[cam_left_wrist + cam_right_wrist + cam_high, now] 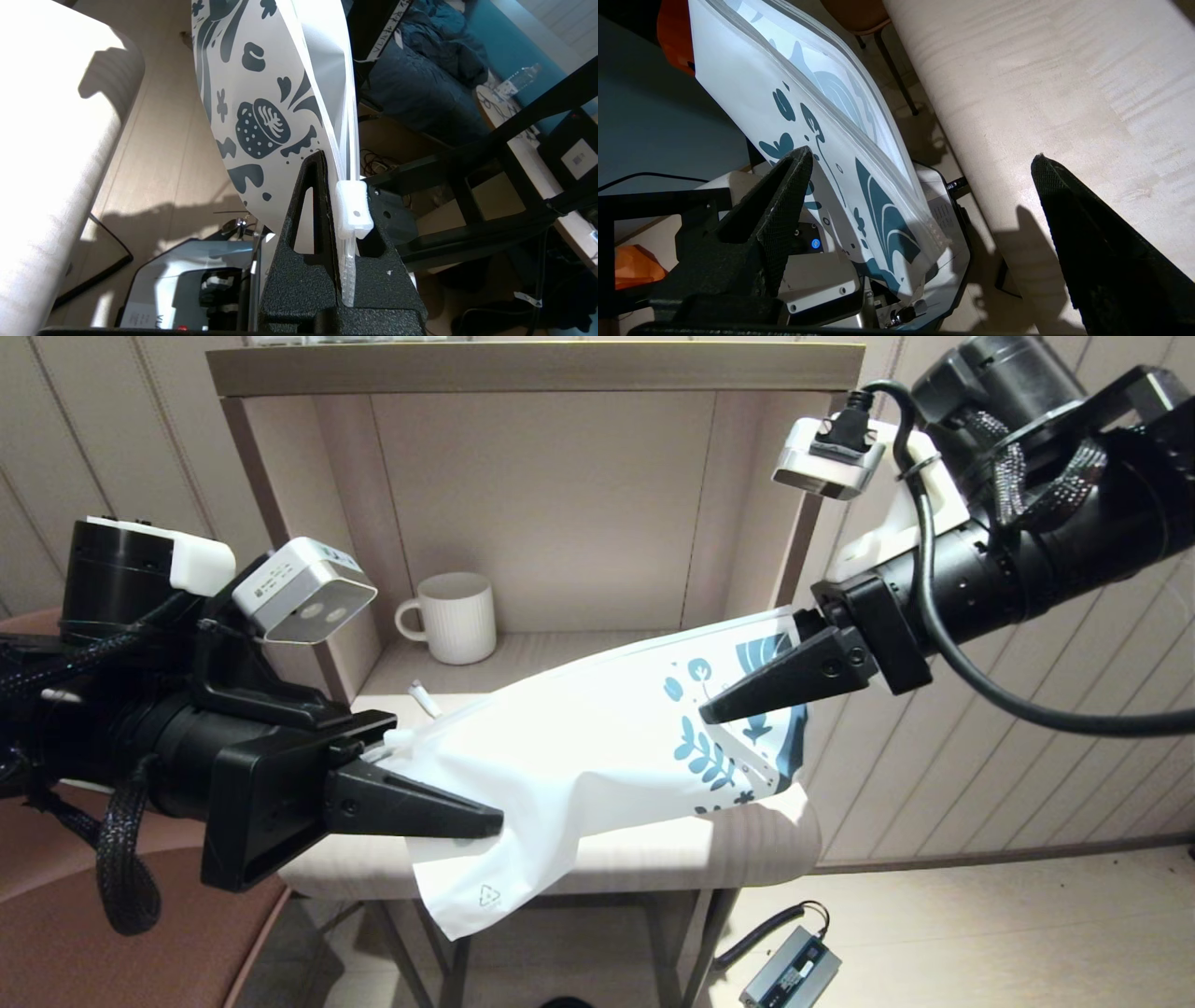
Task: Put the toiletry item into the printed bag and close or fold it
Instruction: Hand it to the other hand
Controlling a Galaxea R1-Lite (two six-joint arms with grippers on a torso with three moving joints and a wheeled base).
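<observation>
Two claws: left claw (485,821) clenched on the printed bag (579,747); right claw (719,714) wide open at its leafy end.
Bag: hung in front of the table (653,854).
Tube: the toiletry item (425,698) lay behind it, near the mug (457,616).

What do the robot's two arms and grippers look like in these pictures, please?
Both arms are black cylinders wrapped with braided black cable sleeving. The left gripper and right gripper have long, tapering, textured black fingers on blocky black mounts. Each wrist carries a small white-and-grey camera box; a thick black cable loops off the right arm.
</observation>
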